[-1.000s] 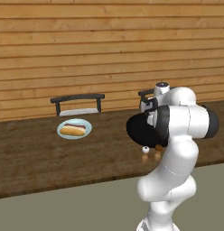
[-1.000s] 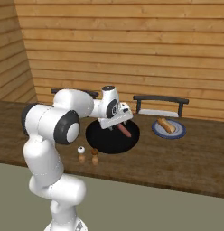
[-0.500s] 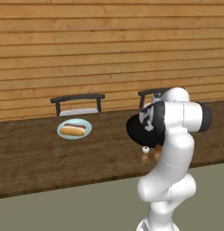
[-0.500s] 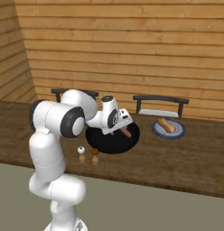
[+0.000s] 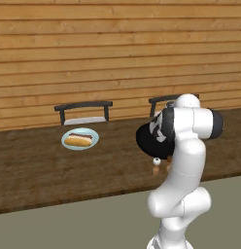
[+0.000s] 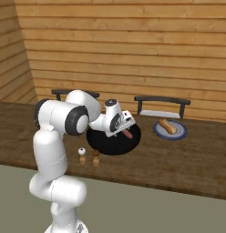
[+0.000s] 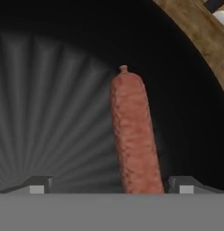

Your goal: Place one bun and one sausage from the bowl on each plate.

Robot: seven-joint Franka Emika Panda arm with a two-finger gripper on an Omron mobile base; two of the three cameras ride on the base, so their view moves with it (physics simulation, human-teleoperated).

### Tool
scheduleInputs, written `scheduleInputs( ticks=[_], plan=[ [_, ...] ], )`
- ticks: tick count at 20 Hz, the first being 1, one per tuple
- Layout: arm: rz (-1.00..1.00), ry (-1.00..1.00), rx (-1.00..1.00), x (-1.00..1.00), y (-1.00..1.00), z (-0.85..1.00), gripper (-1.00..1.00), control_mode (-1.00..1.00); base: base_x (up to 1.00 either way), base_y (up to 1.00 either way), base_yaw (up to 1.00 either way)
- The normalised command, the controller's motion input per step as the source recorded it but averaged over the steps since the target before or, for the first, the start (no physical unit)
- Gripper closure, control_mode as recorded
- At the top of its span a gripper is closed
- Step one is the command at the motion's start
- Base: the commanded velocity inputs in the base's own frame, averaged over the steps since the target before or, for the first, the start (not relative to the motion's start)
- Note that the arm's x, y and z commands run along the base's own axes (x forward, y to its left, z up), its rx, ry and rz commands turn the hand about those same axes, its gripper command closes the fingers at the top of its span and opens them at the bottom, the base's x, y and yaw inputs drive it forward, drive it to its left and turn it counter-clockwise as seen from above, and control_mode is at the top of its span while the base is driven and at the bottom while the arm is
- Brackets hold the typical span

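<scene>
Wide, shallow, round black bowl [image 6: 110, 144]: on the dark wooden counter [image 6: 187, 159], ribbed inside in the hand view. Reddish-brown sausage [image 7: 134, 135]: lying in the bowl, running between the two finger tips. Two-finger gripper [image 7: 109, 182]: low over the bowl, jaws spread wide, sausage between them, contact not discernible. Pale blue-green round plate [image 5: 69, 144]: on the counter well apart from the bowl, carrying a bun with a sausage. Two small shakers [image 6: 88, 157]: just beside the bowl's near rim. Two dark chairs [image 6: 162, 101]: behind the counter.
</scene>
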Motion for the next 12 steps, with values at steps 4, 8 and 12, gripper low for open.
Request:
scheduleInputs(
  ticks=[4, 8, 12],
  plan=[
    [0.03, -0.08, -0.01, 0.25, -0.11, -0.04, -1.0, -1.0, 0.0, 0.0, 0.0],
    [0.02, -0.11, -0.02, 0.16, -0.01, -0.23, -1.0, -1.0, 0.0, 0.0, 0.0],
    [0.0, -0.01, 0.0, 0.0, 0.0, -0.17, 1.0, -1.0, 0.0, 0.0, 0.0]
  ],
)
